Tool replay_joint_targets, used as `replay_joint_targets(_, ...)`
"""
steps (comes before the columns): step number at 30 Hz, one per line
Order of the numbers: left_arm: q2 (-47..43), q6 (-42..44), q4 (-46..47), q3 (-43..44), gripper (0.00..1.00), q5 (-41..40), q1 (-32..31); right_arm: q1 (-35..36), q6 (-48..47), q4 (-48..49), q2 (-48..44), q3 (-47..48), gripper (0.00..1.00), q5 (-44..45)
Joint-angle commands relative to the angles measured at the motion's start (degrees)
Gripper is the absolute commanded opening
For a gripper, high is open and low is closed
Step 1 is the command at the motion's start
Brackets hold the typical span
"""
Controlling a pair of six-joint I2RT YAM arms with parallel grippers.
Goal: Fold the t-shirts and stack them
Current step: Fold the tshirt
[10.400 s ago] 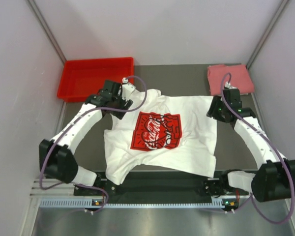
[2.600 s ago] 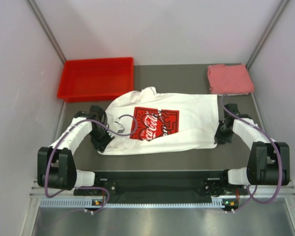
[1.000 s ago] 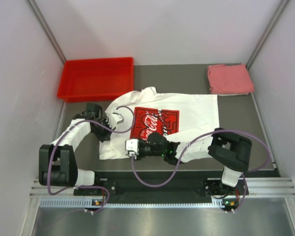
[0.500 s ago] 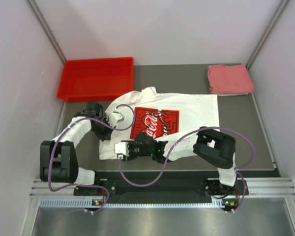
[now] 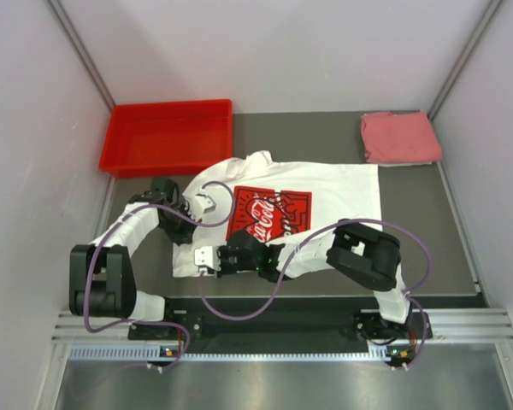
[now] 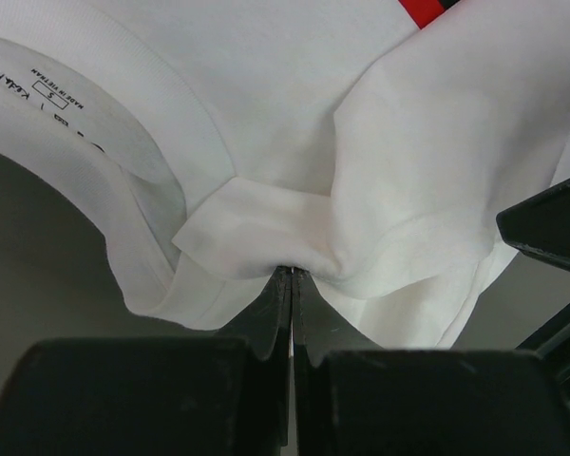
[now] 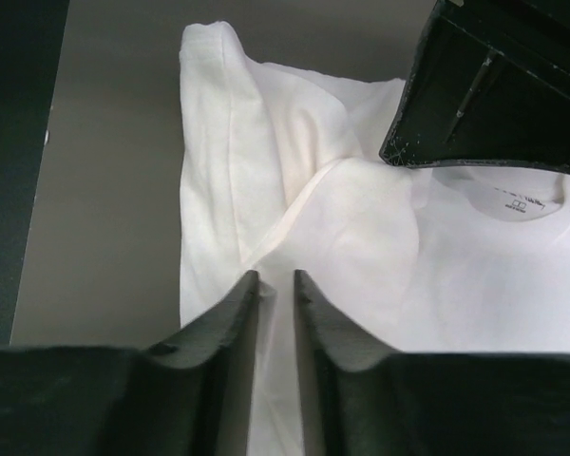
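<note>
Hands at the white t-shirt [image 5: 325, 196]
Your left hand [image 6: 290, 275] clenches its fold; right hand [image 7: 274, 280] grasp: cannot tell; red bin [image 5: 167, 137] beyond your left hand.

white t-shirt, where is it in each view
top external: t-shirt in the centre, logo up
left wrist: fills frame, fold pinched in left gripper
right wrist: centre and right, below right gripper
shared: neck label, both wrist views
</note>
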Motion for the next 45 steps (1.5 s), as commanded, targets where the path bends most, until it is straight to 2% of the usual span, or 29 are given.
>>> replay_joint_targets(1,-0.55,0.74,-1.62,1.27,0.00,1.23,0.28,0.54,0.42,-0.30,-0.24,1.29,0.18,0.99)
replay_joint_targets(7,0.32,-0.05,-2.41,2.68,0.00,0.61,0.28,0.45,0.68,-1.97,0.54,2.35,0.00,0.73)
replay_joint_targets(15,1.74,-1.19,-2.24,3.20,0.00,-1.59,0.28,-1.31,4.11,-0.57,-0.15,2.61,0.00,3.62)
replay_joint_targets(19,1.03,-3.21,-0.92,3.73,0.02,-1.41,0.28,-2.98,7.70,2.59,-1.12,1.74,0.00,8.98)
replay_joint_targets(22,1.12,-5.41,0.22,4.52,0.03,-1.15,0.28,-4.73,8.94,4.62,-0.95,1.73,0.00,9.34)
replay_joint_targets(32,5.51,-12.18,4.79,8.04,0.02,-5.54,0.28,-10.27,10.70,7.61,0.81,3.14,0.00,16.11)
replay_joint_targets(42,10.08,-16.66,8.23,13.22,0.00,-9.23,0.19,-12.21,11.23,8.23,2.31,4.20,0.00,21.91)
replay_joint_targets(44,9.82,-17.19,6.83,13.93,0.08,-8.54,0.19,-12.38,11.32,7.53,2.57,4.28,0.00,22.61)
replay_joint_targets(45,8.86,-17.36,5.95,14.10,0.16,-7.66,0.19,-12.38,10.97,7.17,2.57,4.28,0.00,22.79)
